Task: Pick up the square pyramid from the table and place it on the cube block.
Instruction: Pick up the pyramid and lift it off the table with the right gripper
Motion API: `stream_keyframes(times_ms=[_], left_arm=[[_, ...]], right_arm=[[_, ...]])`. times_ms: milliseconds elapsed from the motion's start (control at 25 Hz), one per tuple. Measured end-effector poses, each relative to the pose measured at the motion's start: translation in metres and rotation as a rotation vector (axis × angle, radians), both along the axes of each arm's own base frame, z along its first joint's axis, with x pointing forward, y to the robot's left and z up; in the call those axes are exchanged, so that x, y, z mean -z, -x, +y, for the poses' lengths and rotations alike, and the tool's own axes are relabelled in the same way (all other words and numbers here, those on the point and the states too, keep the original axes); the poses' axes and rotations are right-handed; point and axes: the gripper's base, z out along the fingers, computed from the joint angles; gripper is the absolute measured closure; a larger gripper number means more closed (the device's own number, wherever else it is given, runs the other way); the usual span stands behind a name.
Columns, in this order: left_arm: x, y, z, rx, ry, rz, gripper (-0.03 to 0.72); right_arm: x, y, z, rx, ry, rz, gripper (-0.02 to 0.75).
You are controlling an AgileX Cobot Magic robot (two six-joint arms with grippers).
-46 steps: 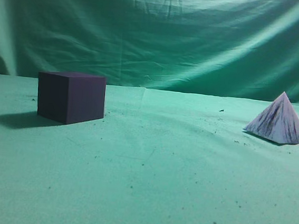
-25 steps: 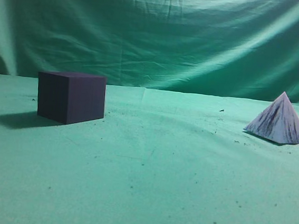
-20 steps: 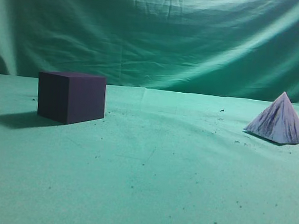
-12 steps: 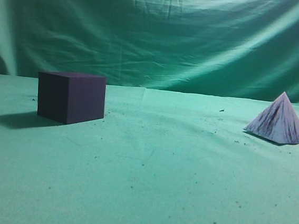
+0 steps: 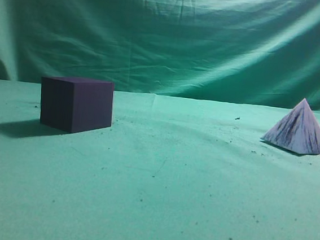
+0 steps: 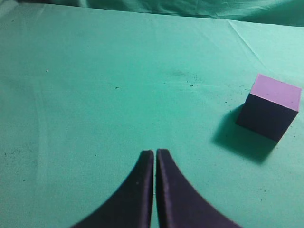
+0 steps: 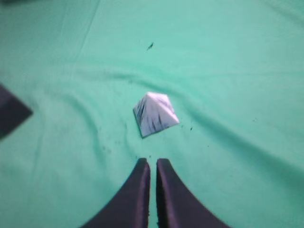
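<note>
The white square pyramid (image 5: 299,128) with dark streaks stands on the green cloth table (image 5: 159,182) at the right; it also shows in the right wrist view (image 7: 154,114), just ahead of my right gripper (image 7: 153,161), which is shut and empty above the cloth. The dark purple cube block (image 5: 76,104) stands at the left; in the left wrist view (image 6: 270,107) it lies to the right of my left gripper (image 6: 155,153), which is shut and empty. Neither gripper shows in the exterior view.
A wrinkled green cloth backdrop (image 5: 168,35) hangs behind the table. A corner of the cube (image 7: 9,114) shows at the left edge of the right wrist view. Small dark specks dot the cloth.
</note>
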Motion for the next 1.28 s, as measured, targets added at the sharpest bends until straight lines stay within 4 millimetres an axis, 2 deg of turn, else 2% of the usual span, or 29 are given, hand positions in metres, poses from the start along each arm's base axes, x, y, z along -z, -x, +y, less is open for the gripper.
stream_keyframes(times_ms=[200, 320, 400, 520, 560, 600, 760, 880, 960, 1200, 1280], left_arm=[[0.0, 0.0, 0.0, 0.0, 0.0, 0.0, 0.688], [0.0, 0.0, 0.0, 0.0, 0.0, 0.0, 0.688], [0.0, 0.0, 0.0, 0.0, 0.0, 0.0, 0.688], [0.0, 0.0, 0.0, 0.0, 0.0, 0.0, 0.688], [0.0, 0.0, 0.0, 0.0, 0.0, 0.0, 0.688], [0.0, 0.0, 0.0, 0.0, 0.0, 0.0, 0.688], [0.0, 0.0, 0.0, 0.0, 0.0, 0.0, 0.688], [0.0, 0.0, 0.0, 0.0, 0.0, 0.0, 0.688], [0.0, 0.0, 0.0, 0.0, 0.0, 0.0, 0.688], [0.0, 0.0, 0.0, 0.0, 0.0, 0.0, 0.688], [0.0, 0.0, 0.0, 0.0, 0.0, 0.0, 0.688]], right_arm=[[-0.015, -0.026, 0.012, -0.194, 0.11, 0.057, 0.738], [-0.022, -0.047, 0.03, -0.335, 0.183, 0.105, 0.738], [-0.019, -0.064, 0.045, -0.391, 0.238, 0.171, 0.738], [-0.01, -0.096, 0.059, -0.361, 0.289, 0.294, 0.738], [-0.009, -0.105, 0.063, -0.342, 0.291, 0.325, 0.688], [-0.005, -0.116, 0.067, -0.334, 0.299, 0.357, 0.688], [0.013, -0.149, 0.08, -0.32, 0.313, 0.449, 0.403], [0.029, -0.167, 0.087, -0.31, 0.325, 0.499, 0.171], [0.042, -0.177, 0.09, -0.3, 0.344, 0.526, 0.093], [0.071, -0.199, 0.093, -0.263, 0.397, 0.552, 0.092], [0.079, -0.203, 0.094, -0.26, 0.402, 0.556, 0.158]])
